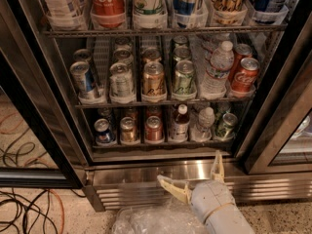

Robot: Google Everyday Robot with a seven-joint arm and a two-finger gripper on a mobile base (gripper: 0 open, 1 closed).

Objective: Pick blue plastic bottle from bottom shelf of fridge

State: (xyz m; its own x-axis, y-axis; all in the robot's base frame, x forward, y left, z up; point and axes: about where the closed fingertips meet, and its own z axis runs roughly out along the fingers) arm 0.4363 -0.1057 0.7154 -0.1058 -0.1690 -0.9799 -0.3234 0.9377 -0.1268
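Observation:
The fridge point(48, 145) stands open before me, its shiny steel base grille point(141, 179) below. On the bottom shelf point(161, 143) the blue plastic bottle point(180, 123) stands upright in the fourth lane from the left, with a white cap and dark reddish contents. My gripper point(192, 172) is low in front of the grille, below and slightly right of the bottle, well apart from it. Its two pale fingers point(171, 186) are spread open and hold nothing.
Cans point(153, 129) stand left of the bottle on the bottom shelf; a clear ribbed water bottle point(204, 123) and a green can point(226, 126) stand right of it. The racks above hold more cans and bottles. Crumpled clear plastic point(156, 221) and cables point(24, 213) lie on the floor.

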